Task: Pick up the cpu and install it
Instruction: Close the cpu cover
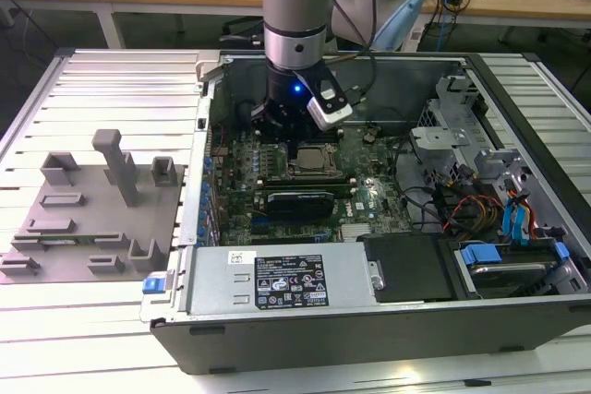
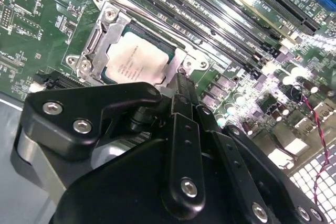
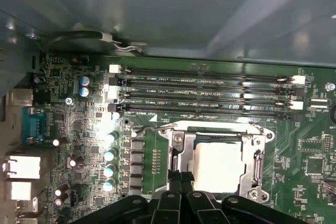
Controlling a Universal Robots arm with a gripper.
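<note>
The cpu (image 2: 137, 61) (image 3: 218, 166), a flat square chip with a pale metal top, lies flat inside the metal-framed motherboard socket (image 2: 97, 40) (image 3: 178, 156). In the exterior view, the cpu (image 1: 312, 160) sits in the middle of the green board inside the open computer case. My gripper (image 1: 295, 147) hangs low over the socket's edge. In both wrist views the gripper (image 2: 181, 80) (image 3: 181, 178) has its two black fingers pressed together, their tips right at one edge of the cpu. Nothing shows between the fingers.
Several memory slots (image 3: 205, 95) run along one side of the socket. A gray tray (image 1: 92, 219) with raised holders lies at the exterior view's left, outside the case. A power supply (image 1: 277, 279), drive cage (image 1: 462, 145) and coloured cables (image 1: 480, 209) crowd the case.
</note>
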